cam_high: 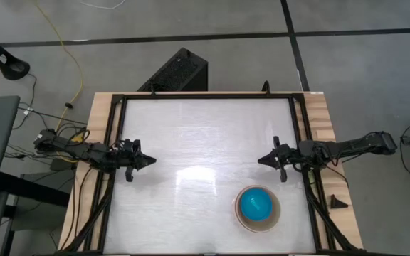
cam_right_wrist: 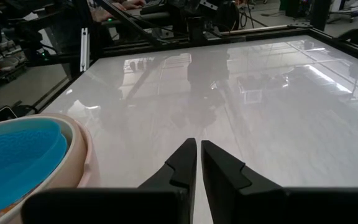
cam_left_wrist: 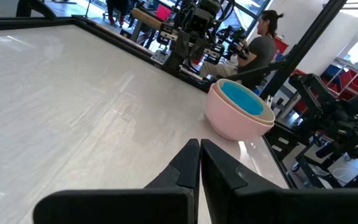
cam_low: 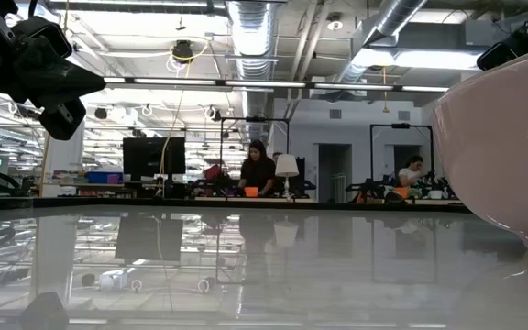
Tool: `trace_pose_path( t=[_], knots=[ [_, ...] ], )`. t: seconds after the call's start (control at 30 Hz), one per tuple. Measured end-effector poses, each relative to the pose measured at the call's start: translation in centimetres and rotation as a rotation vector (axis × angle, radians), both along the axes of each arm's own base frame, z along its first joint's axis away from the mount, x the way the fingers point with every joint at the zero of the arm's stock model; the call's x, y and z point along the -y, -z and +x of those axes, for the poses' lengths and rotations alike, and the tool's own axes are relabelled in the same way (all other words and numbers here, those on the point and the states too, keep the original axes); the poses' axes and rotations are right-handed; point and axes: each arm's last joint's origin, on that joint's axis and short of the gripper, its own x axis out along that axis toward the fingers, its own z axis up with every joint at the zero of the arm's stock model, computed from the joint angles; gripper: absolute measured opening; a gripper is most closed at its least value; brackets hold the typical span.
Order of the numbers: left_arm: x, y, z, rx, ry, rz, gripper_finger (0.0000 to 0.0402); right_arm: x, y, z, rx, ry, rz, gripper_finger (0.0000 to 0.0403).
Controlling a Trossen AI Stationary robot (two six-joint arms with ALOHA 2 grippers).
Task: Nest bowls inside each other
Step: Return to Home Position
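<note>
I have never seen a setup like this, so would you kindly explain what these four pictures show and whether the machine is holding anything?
This is a two-armed robot at a white table. One picture looks straight down from above, one looks level across the tabletop into the workshop behind, and two come from cameras on the arms' wrists. The left pincer and the right pincer hover on opposite sides, the left shut, the right slightly open, and both holding nothing. The only things on the table are the nested bowls, near the right arm: a turquoise bowl sits innermost, a pink bowl outermost. People work at desks in the background.
</note>
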Motion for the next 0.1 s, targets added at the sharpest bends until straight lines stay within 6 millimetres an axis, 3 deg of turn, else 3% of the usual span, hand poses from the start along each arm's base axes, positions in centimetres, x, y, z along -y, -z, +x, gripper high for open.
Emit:
trace_pose_path(
  t=[0.1],
  knots=[
    [0.0,0.0,0.0,0.0,0.0,0.0,0.0002,0.0,0.0,0.0,0.0,0.0,0.0,0.0061]
  ],
)
